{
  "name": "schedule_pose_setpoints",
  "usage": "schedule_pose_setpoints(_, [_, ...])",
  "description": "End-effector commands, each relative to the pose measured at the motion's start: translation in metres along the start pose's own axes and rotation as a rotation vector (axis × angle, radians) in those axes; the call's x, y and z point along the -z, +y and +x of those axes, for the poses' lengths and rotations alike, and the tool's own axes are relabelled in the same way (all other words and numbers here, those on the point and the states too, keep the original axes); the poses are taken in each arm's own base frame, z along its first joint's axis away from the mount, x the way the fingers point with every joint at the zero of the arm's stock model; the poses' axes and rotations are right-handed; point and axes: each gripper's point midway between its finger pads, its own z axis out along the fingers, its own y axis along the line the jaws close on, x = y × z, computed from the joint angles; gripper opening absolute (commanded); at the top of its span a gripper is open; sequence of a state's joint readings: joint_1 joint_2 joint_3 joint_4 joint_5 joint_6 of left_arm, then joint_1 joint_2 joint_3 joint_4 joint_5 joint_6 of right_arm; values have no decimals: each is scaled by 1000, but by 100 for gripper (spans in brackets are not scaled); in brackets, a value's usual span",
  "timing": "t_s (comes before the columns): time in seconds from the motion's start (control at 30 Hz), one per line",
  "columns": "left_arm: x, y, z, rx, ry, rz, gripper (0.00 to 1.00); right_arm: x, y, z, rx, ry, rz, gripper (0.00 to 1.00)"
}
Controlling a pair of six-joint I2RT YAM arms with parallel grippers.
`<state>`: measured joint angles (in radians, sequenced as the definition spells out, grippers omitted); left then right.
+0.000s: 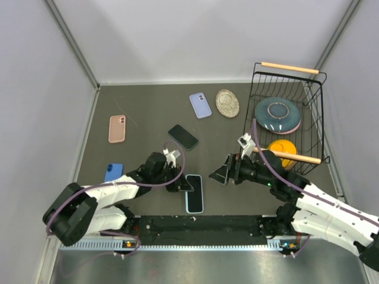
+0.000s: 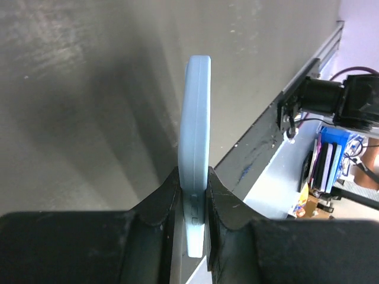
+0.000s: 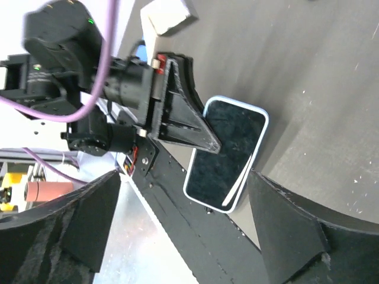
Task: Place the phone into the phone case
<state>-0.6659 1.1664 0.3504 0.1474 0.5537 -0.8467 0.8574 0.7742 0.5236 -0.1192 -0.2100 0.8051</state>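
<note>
**Left gripper clamps the cased phone, right gripper stands clear**

At the lower centre of the overhead view the left gripper (image 1: 184, 185) is pinched on the phone case (image 1: 194, 193), biting the case's left long edge. The left wrist view confirms it. The black fingers (image 2: 159, 204) press on either side of the thin pale blue edge, which runs straight up the middle of that frame.

Just to the right in the overhead shot, the right gripper (image 1: 223, 173) has its jaws spread wide with nothing between them. It sits near the case but apart from it. In its own wrist view the two fingers frame the lower corners and the case shows between them, up in the middle of the frame.

As for looks, the phone (image 3: 228, 152) is a dark glossy slab with a pale streak of reflection near one end. It sits inside the case, and the light blue rim wraps all four rounded corners. The pair lies on the dark table (image 1: 148, 106), right beside the black rail at the lower edge. I cannot tell whether the case rests fully flat or is tipped slightly.

Higher in the overhead view, a second black phone (image 1: 183, 136) lies bare on the table, well apart from both grippers.
</note>
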Motion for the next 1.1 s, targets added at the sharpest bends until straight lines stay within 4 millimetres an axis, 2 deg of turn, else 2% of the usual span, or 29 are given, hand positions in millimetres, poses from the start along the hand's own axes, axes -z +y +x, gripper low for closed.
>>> schedule_pose_setpoints(0.0, [-7,-16,-19,19,-52,55,0,14,2,-16,45,-84,22,97])
schedule_pose_setpoints(0.2, [-16,-21,-28,44,-49,65,0,22,-3,-18,62,-103,49,99])
schedule_pose_setpoints(0.5, [-36,-5,-39,76,-50,-4,0,24,-4,-18,89,-99,60,99])
schedule_pose_setpoints(0.6, [-41,7,-40,109,-51,-60,0,25,-6,-17,94,-96,66,99])
schedule_pose_setpoints(0.7, [-42,21,-40,139,-58,-132,4,25,-8,-15,101,-91,70,99])
schedule_pose_setpoints(0.87, [-31,36,-43,148,-105,-243,26,25,-13,-15,113,-91,89,99])
schedule_pose_setpoints(1.07, [-9,39,-47,131,-169,-314,42,22,-15,-15,112,-83,101,99])
